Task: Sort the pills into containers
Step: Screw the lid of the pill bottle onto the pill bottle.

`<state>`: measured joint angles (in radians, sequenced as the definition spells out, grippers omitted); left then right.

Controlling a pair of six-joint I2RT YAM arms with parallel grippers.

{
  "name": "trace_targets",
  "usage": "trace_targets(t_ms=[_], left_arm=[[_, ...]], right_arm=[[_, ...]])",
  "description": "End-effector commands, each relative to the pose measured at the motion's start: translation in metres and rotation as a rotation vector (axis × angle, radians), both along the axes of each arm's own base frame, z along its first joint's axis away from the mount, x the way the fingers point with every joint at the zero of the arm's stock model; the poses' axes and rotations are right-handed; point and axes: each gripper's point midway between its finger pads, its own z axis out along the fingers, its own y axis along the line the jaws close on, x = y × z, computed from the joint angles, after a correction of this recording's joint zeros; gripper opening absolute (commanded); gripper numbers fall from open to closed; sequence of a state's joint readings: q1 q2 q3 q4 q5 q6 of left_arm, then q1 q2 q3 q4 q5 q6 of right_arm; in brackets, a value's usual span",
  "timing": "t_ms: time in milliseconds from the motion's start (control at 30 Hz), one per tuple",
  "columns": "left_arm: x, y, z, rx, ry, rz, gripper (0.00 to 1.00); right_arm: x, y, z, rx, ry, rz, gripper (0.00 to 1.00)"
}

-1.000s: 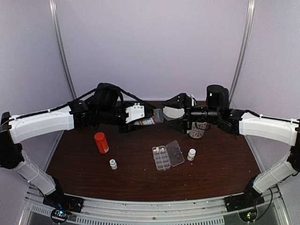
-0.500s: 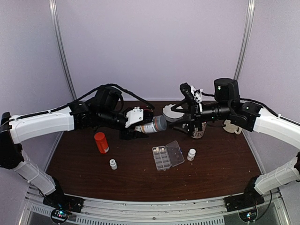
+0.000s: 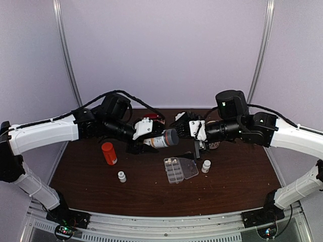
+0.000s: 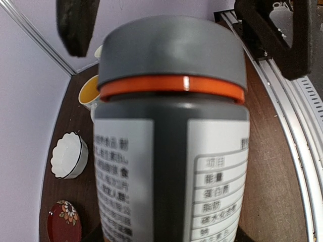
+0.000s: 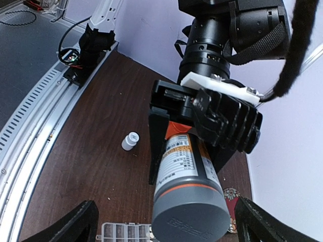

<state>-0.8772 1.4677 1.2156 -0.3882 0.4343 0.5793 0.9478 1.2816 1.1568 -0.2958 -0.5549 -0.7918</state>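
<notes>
My left gripper is shut on a grey-capped bottle with a white label, held roughly level above the table with its cap pointing right. In the left wrist view the bottle fills the frame and hides my fingers. My right gripper faces the cap, open, with its fingertips wide on either side and not touching it. The clear pill box lies open below on the table, its near corner visible as a pill box in the right wrist view. The pills are just visible in the box's far compartments.
A red bottle stands left of centre. Small white bottles stand at front left and beside the box. A white dish, a red patterned dish and an orange cup sit toward the back.
My right gripper rose and turned, then came down level with the cap, jaws a little wider. The left gripper lowered the bottle slightly and tipped its cap down.
</notes>
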Motion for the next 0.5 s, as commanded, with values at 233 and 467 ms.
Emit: trace_targets(t_ms=[233, 467], left_arm=[[-0.011, -0.004, 0.030, -0.082, -0.010, -0.046, 0.00], [-0.010, -0.003, 0.029, -0.079, -0.008, -0.041, 0.00]], right_arm=[[0.024, -0.001, 0.006, 0.010, -0.091, -0.104, 0.93], [0.027, 0.001, 0.009, 0.034, -0.083, -0.124, 0.82]])
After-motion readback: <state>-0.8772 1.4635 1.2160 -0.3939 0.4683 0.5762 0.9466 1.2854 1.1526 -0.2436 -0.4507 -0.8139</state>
